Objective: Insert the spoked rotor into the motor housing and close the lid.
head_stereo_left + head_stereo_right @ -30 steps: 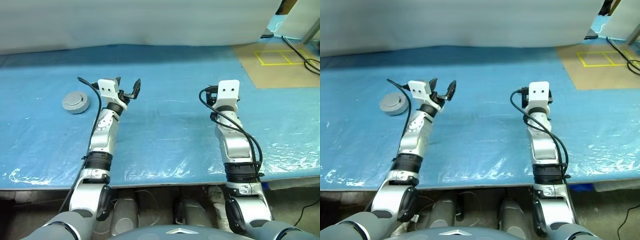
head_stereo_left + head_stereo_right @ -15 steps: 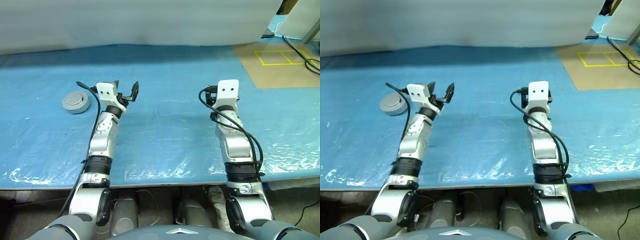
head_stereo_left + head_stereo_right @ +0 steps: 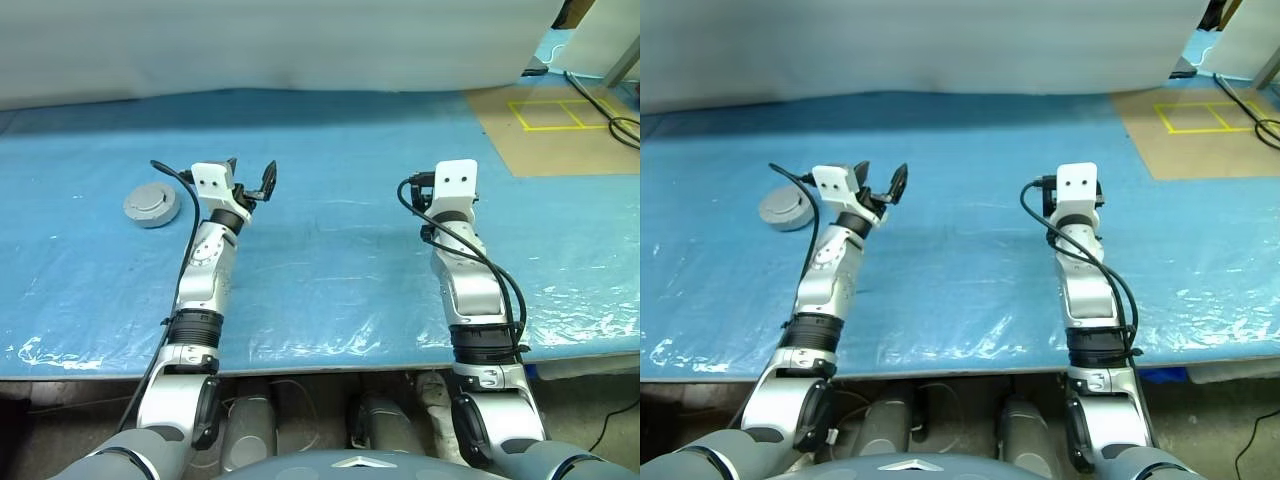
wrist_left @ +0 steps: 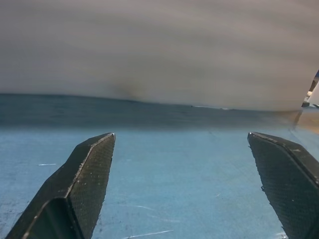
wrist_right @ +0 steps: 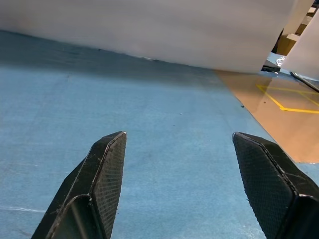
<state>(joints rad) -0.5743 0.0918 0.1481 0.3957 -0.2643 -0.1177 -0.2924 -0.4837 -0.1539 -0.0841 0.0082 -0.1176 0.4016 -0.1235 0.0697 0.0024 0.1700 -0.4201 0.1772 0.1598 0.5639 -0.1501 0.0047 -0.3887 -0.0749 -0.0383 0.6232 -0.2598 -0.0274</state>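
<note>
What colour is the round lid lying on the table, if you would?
Plain pale grey lid; left eye view shows it best.

The lid [image 3: 152, 205] lies on the bench [image 3: 330, 260], just left of the left gripper [image 3: 252, 176]. The right gripper [image 5: 189, 149] is over the bench well to the lid's right, its 2 fingers [image 5: 102, 184] apart.

Workshop: plastic-covered blue bench [image 3: 330, 270], yellow tape [image 3: 550, 113]
</note>
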